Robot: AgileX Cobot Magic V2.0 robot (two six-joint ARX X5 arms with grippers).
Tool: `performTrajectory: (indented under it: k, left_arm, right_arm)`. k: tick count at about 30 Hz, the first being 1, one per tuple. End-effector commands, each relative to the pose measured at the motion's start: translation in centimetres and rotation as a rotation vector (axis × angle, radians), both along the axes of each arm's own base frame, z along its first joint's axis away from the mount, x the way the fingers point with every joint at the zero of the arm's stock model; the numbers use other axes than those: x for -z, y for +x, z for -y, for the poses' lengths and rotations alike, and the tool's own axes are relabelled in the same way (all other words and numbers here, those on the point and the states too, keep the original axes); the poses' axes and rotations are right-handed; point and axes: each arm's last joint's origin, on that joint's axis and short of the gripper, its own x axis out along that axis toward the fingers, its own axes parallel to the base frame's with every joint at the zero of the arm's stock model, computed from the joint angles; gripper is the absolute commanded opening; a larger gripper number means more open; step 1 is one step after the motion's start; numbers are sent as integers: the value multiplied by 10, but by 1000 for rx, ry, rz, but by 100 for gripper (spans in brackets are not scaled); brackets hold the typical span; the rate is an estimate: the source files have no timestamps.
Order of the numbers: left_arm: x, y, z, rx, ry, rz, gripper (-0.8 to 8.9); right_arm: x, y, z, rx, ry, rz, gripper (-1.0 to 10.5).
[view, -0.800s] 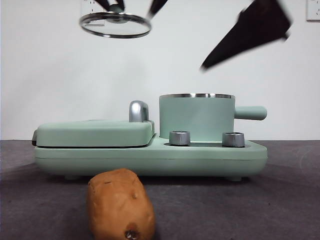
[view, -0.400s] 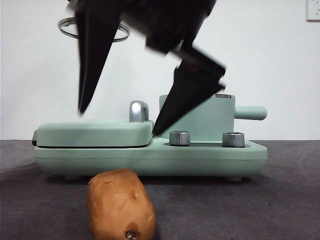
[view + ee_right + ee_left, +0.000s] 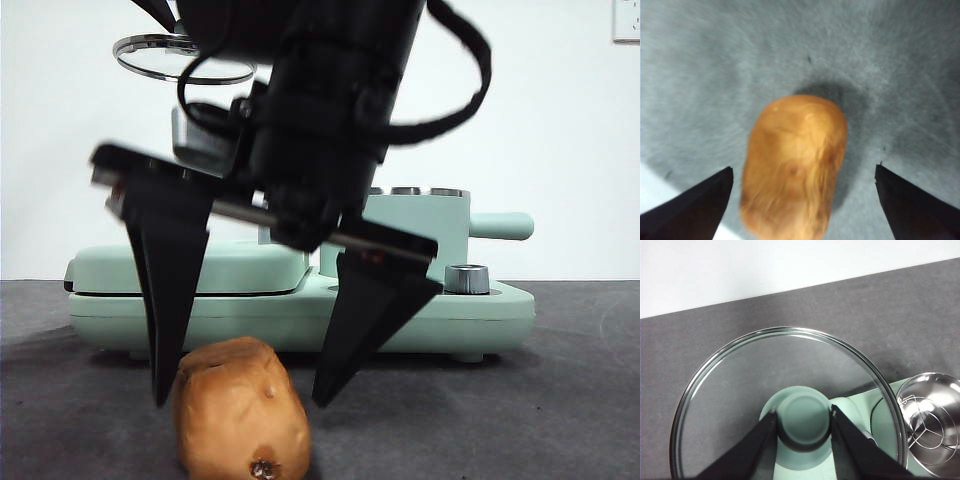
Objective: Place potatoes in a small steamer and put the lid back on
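Note:
An orange-brown potato lies on the dark table in front of the appliance. My right gripper hangs open just above it, one jaw on each side, not touching. The mint-green small steamer stands on the appliance's right half, mostly behind the right arm; its steel inside with a wire rack is uncovered. High at the upper left, my left gripper is shut on the green knob of the glass lid.
The mint-green appliance base spans the table, with a closed flat griddle cover on its left half and a steel control knob at the front right. A white wall stands behind.
The right arm has dropped from the upper right down in front of the appliance, its open jaws now straddling the potato. The left gripper carried the lid a little to the left.

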Motion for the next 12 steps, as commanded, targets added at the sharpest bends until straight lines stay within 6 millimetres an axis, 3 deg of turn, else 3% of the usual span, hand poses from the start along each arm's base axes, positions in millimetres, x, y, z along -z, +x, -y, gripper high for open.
performTrajectory:
  k: [1, 7, 12]
  left_arm:
    - [-18, -9, -1, 4, -21, 81, 5]
    - [-18, -9, -2, 4, -21, 81, 6]
    - [-18, -9, -2, 4, -21, 81, 5]
  right_arm:
    - [7, -1, -9, -7, -6, -12, 403]
    - [9, 0, -10, -16, -5, -15, 198]
    - [2, 5, -8, -11, 9, -29, 198]
